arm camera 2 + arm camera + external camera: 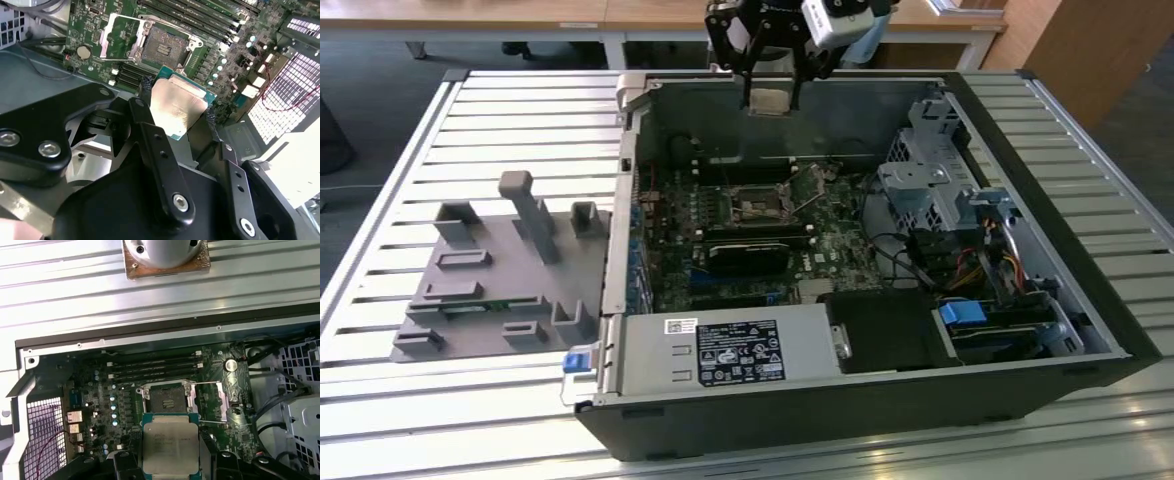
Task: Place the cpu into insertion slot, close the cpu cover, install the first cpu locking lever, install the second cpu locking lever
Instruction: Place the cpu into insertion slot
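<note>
Here, the cpu [177,107] is pinched at its edges between the gripper's [177,100] widely spread fingers [141,114]. It is held above the insertion slot [162,49], untouching. The cpu cover [106,41] is swung open beside that slot.

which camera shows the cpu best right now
First wrist view: the cpu faces the camera squarely. Second wrist view shows it tilted with glare; exterior view, too small to tell in the hand.

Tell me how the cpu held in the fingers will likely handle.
The cpu looks like a thin, rigid plate, so it is probably stiff and light. The fingers pinch only its narrow edges, and its metal face looks smooth, so it could slip or twist. Its thin green rim seems fragile.
</note>
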You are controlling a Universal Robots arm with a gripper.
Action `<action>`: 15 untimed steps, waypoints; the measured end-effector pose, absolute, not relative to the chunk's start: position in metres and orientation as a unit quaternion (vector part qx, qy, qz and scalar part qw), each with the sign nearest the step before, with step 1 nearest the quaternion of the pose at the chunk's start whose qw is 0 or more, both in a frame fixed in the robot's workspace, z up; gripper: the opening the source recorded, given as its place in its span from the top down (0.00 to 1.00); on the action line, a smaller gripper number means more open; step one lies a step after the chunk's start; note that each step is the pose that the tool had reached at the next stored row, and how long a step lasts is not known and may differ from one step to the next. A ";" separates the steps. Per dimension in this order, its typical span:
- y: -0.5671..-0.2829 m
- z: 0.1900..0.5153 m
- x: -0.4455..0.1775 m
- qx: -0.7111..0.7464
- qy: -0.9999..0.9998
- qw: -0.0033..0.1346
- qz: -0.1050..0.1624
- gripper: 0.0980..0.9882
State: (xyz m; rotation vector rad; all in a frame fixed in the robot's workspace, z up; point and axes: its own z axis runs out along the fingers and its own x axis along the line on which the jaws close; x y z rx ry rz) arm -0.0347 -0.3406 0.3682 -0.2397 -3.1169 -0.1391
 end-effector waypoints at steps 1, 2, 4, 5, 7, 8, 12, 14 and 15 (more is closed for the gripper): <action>-0.341 0.368 -0.035 -0.081 -0.996 0.006 -0.044 0.51; -0.341 0.368 -0.035 -0.084 -0.995 0.006 -0.044 0.51; -0.341 0.368 -0.035 -0.090 -0.995 0.006 -0.044 0.51; -0.341 0.368 -0.035 -0.092 -0.995 0.006 -0.044 0.51; -0.341 0.368 -0.035 -0.098 -0.994 0.005 -0.044 0.51; -0.341 0.368 -0.035 -0.100 -0.994 0.005 -0.044 0.51; -0.341 0.368 -0.035 -0.110 -0.993 0.005 -0.044 0.51; -0.341 0.368 -0.035 -0.114 -0.992 0.004 -0.044 0.51; -0.341 0.368 -0.035 -0.116 -0.992 0.004 -0.044 0.51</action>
